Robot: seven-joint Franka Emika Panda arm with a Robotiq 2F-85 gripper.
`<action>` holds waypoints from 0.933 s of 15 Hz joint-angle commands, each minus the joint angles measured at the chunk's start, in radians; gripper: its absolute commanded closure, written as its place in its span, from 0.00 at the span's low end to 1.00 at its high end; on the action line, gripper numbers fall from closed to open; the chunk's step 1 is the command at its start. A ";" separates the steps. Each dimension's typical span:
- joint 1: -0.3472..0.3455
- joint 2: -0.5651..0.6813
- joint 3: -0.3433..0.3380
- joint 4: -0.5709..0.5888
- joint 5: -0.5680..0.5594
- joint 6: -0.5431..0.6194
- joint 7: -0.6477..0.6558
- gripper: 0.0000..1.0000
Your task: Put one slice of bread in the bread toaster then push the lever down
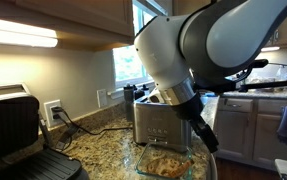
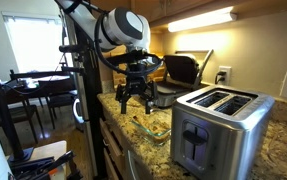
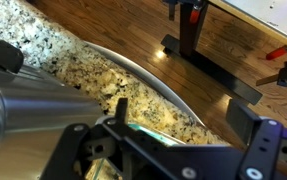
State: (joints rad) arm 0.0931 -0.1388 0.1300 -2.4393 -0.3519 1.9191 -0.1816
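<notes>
The brushed-steel bread toaster (image 1: 159,122) stands on the granite counter and also shows in an exterior view (image 2: 219,125), with its two top slots empty. Several tan slices of bread (image 1: 166,161) lie in a clear glass dish (image 2: 153,128) in front of the toaster. My gripper (image 2: 135,103) hangs open and empty above the counter, near its open edge. In the wrist view the gripper (image 3: 183,122) is open over the counter edge, with the toaster (image 3: 28,120) at the left and the dish's rim (image 3: 133,131) below the jaws. The bread is hidden there.
A black hinged grill press (image 1: 13,130) sits on the counter further along, also in an exterior view (image 2: 179,68). The counter edge (image 3: 153,80) drops to a wooden floor with a camera stand (image 3: 191,40). Cables run from a wall outlet (image 1: 53,110).
</notes>
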 commanded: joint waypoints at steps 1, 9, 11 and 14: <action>0.015 0.026 0.002 0.029 0.007 -0.046 0.010 0.00; 0.064 -0.032 0.052 -0.020 0.012 -0.083 0.010 0.00; 0.074 -0.023 0.063 -0.014 0.002 -0.085 0.026 0.00; 0.072 -0.001 0.060 0.007 0.004 -0.078 0.022 0.00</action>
State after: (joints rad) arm 0.1555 -0.1233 0.1974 -2.4305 -0.3519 1.8592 -0.1742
